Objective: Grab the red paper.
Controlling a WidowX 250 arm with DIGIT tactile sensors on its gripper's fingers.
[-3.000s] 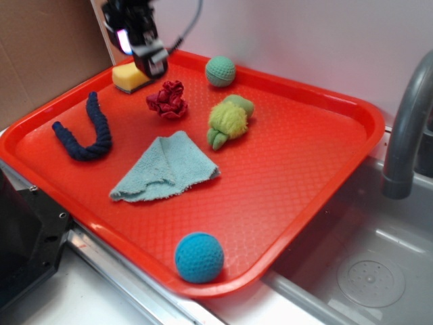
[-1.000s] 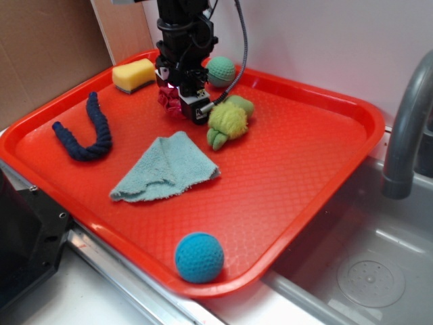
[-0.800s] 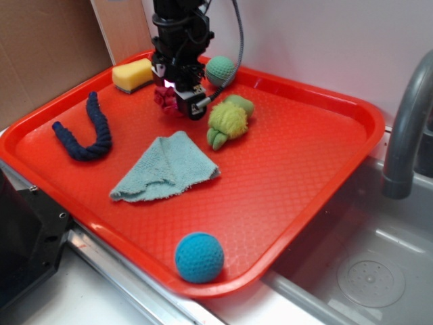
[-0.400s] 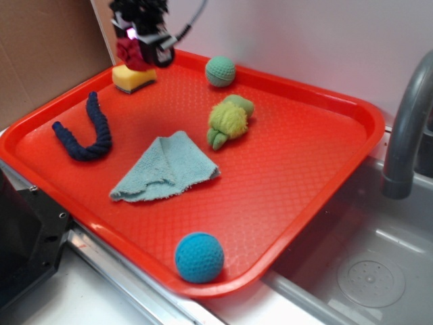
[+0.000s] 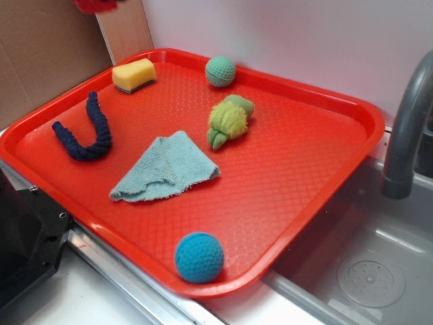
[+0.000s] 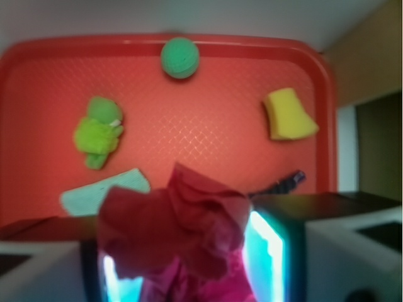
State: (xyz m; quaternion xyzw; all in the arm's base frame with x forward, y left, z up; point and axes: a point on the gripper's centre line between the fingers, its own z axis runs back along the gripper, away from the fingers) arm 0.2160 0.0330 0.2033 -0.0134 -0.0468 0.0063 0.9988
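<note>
We see the red paper pinched in the end effector, lifted well above the tray. In the wrist view the crumpled dark red wad fills the lower middle, sitting between the two lit fingers, which press in on it from either side. Blurry, but the hold is clear enough.

In the exterior view only a sliver of the red paper shows at the top left edge, high over the back left corner of the tray. We cannot make out the end effector itself there; it is cut off by the frame.

On the tray, all apart from one another:
- yellow sponge near the back left corner
- green ball by the back rim
- fuzzy yellow-green toy around the middle
- light blue cloth, folded flat, in front of the toy
- dark blue rope, curled in a U, on the left side
- blue ball near the front rim

The wrist view shows the green ball, yellow sponge, fuzzy toy, a corner of the cloth and the tip of the rope below the raised wad.

The tray rests partly over a sink, with a grey faucet at right.
</note>
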